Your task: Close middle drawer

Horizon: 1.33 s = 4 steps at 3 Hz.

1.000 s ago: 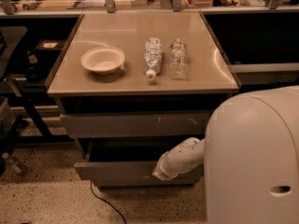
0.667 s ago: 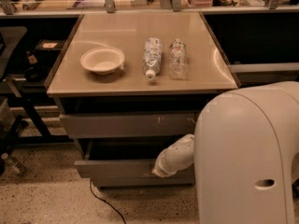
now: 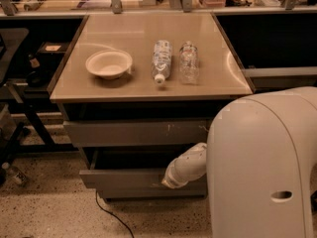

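The hand (image 3: pixel 169 182), openness impossible to tell, sits at the pulled-out plain grey middle drawer (image 3: pixel 119 178), beneath a beige table (image 3: pixel 99 89) carrying a white paper bowl (image 3: pixel 109 63) and two clear plastic bottles (image 3: pixel 161 59).

Warm tan counter (image 3: pixel 138 86) up top, glossy, carrying a cream bowl (image 3: pixel 109 63) and two clear bottles: the left bottle (image 3: pixel 161 58) white-capped, the right bottle (image 3: pixel 188 63) see-through all over. Below, a grey drawer front (image 3: pixel 129 132) flecked with small white scratches. Under it the middle drawer (image 3: pixel 119 178), plain grey, unmarked. The gripper (image 3: pixel 168 182), off-white like its arm, sits at that plain panel's right part. White robot body (image 3: pixel 262 167). Speckled beige floor (image 3: pixel 44 212), black cable (image 3: pixel 111 216) across it.
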Each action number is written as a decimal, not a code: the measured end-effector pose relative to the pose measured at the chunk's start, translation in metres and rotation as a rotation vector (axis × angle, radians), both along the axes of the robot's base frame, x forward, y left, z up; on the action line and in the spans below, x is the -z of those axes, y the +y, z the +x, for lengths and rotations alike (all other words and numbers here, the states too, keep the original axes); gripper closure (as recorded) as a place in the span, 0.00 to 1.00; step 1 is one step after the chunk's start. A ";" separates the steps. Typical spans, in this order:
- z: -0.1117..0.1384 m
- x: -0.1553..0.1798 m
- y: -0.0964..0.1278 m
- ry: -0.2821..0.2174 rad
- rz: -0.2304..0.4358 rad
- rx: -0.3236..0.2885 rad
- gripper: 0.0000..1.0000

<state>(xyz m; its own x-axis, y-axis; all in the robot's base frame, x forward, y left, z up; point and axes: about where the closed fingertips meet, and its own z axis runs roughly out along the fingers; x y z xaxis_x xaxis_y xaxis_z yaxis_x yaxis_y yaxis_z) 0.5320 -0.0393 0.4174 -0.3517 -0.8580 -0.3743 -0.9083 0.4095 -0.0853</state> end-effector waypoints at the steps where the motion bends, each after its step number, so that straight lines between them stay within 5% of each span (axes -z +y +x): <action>1: 0.000 0.000 0.000 0.000 0.000 0.000 0.43; 3: 0.000 0.000 0.000 0.000 0.000 0.000 0.00; 4: 0.000 0.000 0.000 0.000 0.000 0.000 0.00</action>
